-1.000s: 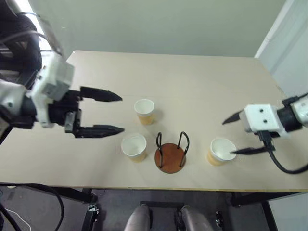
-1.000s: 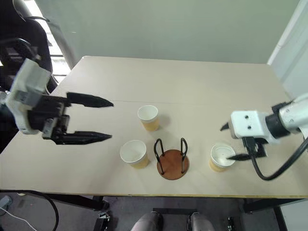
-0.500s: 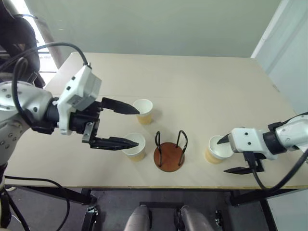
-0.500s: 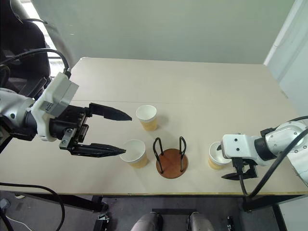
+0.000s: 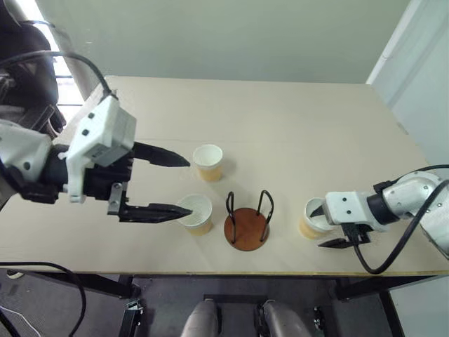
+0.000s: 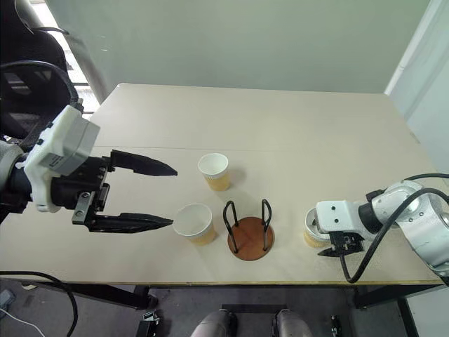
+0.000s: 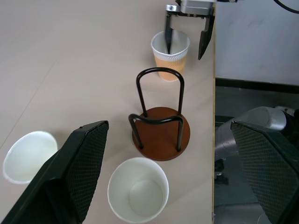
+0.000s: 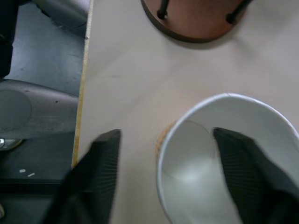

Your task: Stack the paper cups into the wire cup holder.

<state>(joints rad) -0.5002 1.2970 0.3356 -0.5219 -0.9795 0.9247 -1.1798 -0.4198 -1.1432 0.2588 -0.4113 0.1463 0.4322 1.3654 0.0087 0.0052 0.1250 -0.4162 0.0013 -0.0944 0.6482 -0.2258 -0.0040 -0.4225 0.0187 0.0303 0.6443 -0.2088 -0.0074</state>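
Observation:
Three paper cups stand upright on the table: one far [image 5: 209,161], one near left [image 5: 196,213], one at the right [image 5: 309,218]. The wire cup holder [image 5: 247,225] stands between the two near cups with nothing in it. My left gripper [image 5: 189,186] hangs wide open left of the two left cups, its lower finger over the near left cup's rim. My right gripper [image 5: 325,227] is low at the right cup. One finger [image 8: 245,161] is inside the cup and the other finger [image 8: 103,163] is outside, with a gap to the wall.
The table's near edge [image 5: 210,271] runs just in front of the holder and the right cup. A black cable [image 5: 393,246] loops off my right hand out to the right. Open tabletop [image 5: 280,119] stretches behind the cups.
My right gripper has sunk onto the right cup, one finger going inside it, and its jaws have narrowed. The left gripper stays wide open near the left cups.

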